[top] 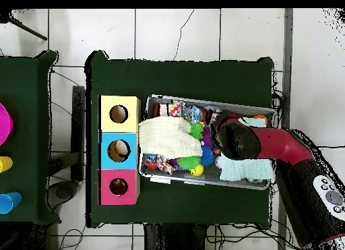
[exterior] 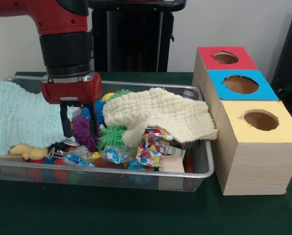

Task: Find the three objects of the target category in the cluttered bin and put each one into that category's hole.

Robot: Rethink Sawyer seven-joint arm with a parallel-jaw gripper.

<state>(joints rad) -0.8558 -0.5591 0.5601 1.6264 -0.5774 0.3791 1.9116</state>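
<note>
Arm: red and black, reaches down over the left half of the wire bin in the front view; the overhead view shows it entering from the lower right corner.
Gripper [exterior: 80, 125]: two black fingers [exterior: 66, 123] hang apart, tips just above the clutter, over a purple spiky ball [exterior: 82, 133].
Cluttered bin [exterior: 207, 171]: silver mesh basket on the green table [exterior: 136, 215], touching the row of wooden boxes at its right end.
Cloths: a pale green cloth [exterior: 18, 117] drapes over the bin's left end; a cream cloth [exterior: 160, 115] lies across the middle and right, one corner over the right rim.
Yellow plush [exterior: 31, 152]: at the bin's front left corner, partly under the green cloth.
Other clutter: a green spiky ball [exterior: 111, 136] just right of the gripper, a polka-dot wrapper [exterior: 151, 147] under the cream cloth's front edge.
Red-topped hole [exterior: 226, 58]: on the far box of the row, at the table's back right; nothing shows in it.
Blue-topped hole [exterior: 240, 84]: middle box.
Yellow-topped hole [exterior: 261, 120]: nearest box.
</note>
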